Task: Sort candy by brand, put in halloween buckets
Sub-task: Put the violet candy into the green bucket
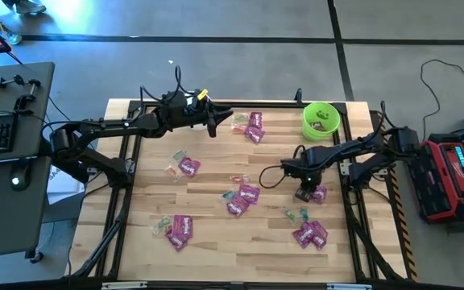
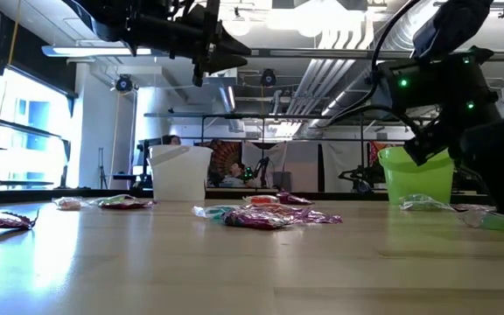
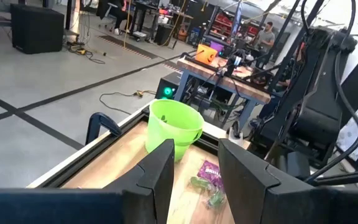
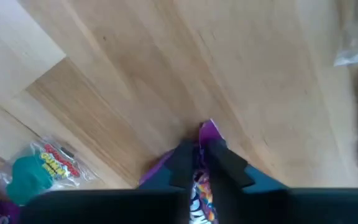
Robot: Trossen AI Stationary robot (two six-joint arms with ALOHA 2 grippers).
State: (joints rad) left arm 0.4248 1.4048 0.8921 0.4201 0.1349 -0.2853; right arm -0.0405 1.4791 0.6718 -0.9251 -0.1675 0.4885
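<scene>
Candy (image 1: 250,193) lies scattered across the table (image 1: 216,250) in the high view; bare wood runs along its lower edge, the green bucket (image 1: 321,119) at upper right. Low view alone shows the white bucket (image 2: 180,172) left of centre. Left gripper (image 3: 194,171) hangs spread, empty. Right gripper (image 4: 197,155) pinches a magenta packet (image 4: 207,132), its long axis unclear.

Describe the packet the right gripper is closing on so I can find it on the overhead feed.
Start at the bright lime green round bucket at the table's far right. Nearer along that side, the right gripper pinches a flat magenta-purple packet, alone there, apart from the purple cluster beyond.
</scene>
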